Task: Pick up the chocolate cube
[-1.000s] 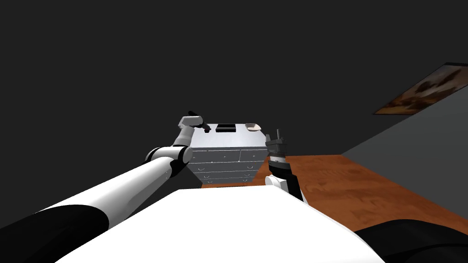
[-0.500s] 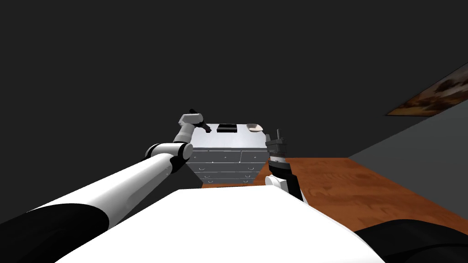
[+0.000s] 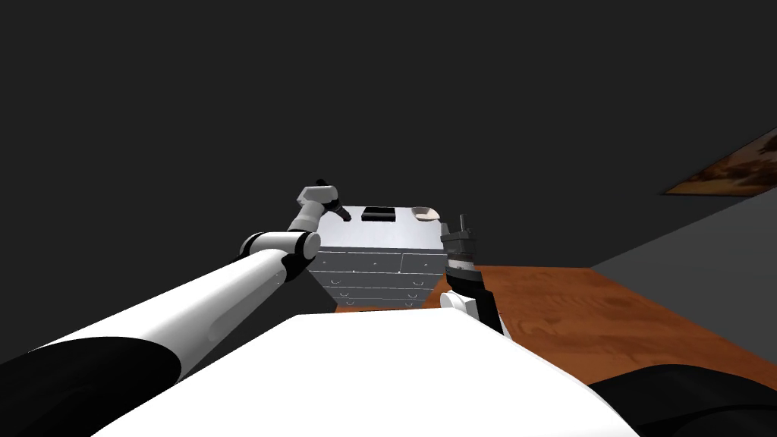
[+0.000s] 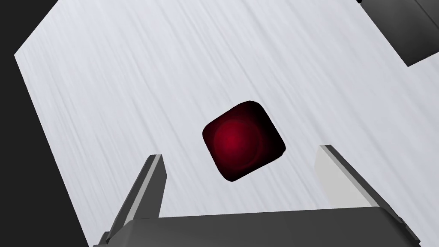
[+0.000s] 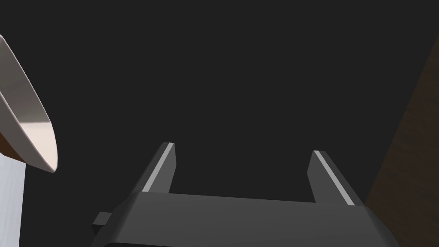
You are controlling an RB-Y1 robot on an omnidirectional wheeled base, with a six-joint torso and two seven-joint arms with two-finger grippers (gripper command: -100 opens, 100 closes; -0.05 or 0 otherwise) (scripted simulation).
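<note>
The chocolate cube (image 4: 243, 140) is a dark red block with rounded corners, lying on the pale grey top (image 4: 128, 85) of a chest of drawers (image 3: 372, 265). My left gripper (image 4: 241, 152) hangs open just above it, one finger on each side of the cube and neither touching it. In the head view the left gripper (image 3: 343, 214) is over the left end of the chest's top. My right gripper (image 3: 460, 222) points upward by the chest's right front corner, and its fingers (image 5: 163, 167) stand open with nothing between them.
A black box (image 3: 378, 214) lies mid-top on the chest, its corner (image 4: 411, 30) not far from the cube. A pale bowl (image 3: 427, 215) sits at the right end, close to the right gripper. Brown floor (image 3: 607, 311) spreads to the right under a dark wall.
My view has swung a little, so the wall picture slid right. The left arm has crept slightly forward over the chest's left end. Both grippers stay open.
</note>
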